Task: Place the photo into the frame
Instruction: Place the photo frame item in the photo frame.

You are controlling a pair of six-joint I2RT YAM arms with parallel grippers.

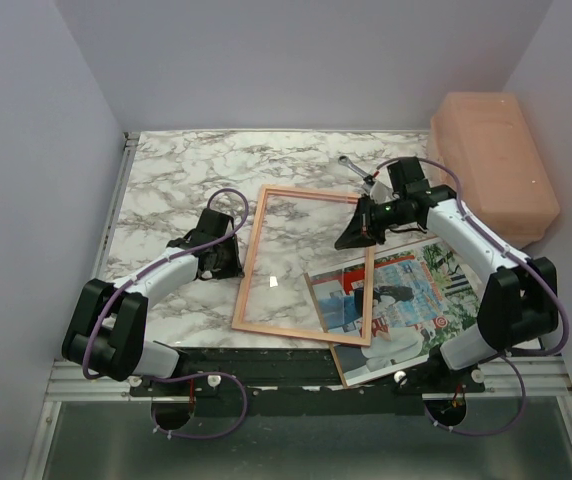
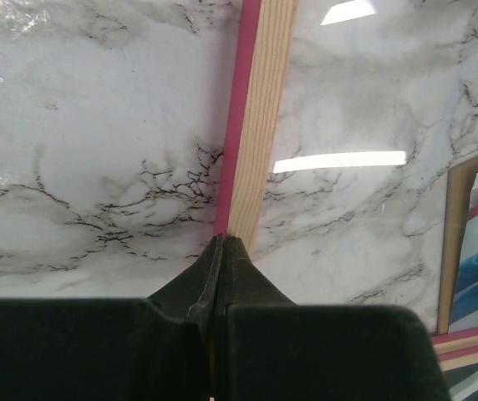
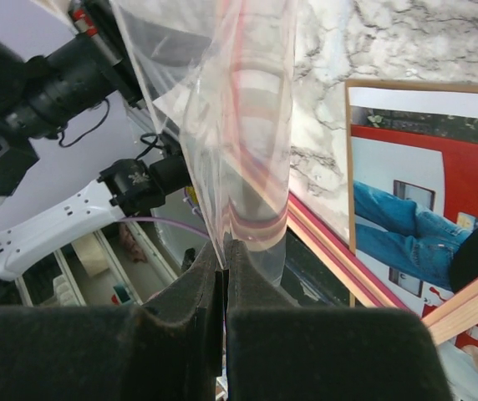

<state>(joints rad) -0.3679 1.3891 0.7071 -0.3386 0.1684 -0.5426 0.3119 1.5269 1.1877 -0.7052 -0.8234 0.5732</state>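
The frame (image 1: 301, 333) lies on the marble with its pale wood reverse up, its pink edge showing in the left wrist view (image 2: 260, 125). The photo (image 1: 406, 295) lies picture side up at the front right, its left part under the frame's right rail; it also shows in the right wrist view (image 3: 423, 200). My left gripper (image 1: 236, 262) is shut, its tips (image 2: 221, 241) touching the frame's left rail. My right gripper (image 1: 349, 238) is shut (image 3: 225, 245) on the raised edge of a clear plastic sheet (image 3: 239, 109) over the frame's upper right corner.
A peach-coloured box (image 1: 496, 160) stands at the back right against the wall. White walls close in the table on three sides. A black rail (image 1: 296, 365) runs along the front edge, and the photo's near corner reaches over it.
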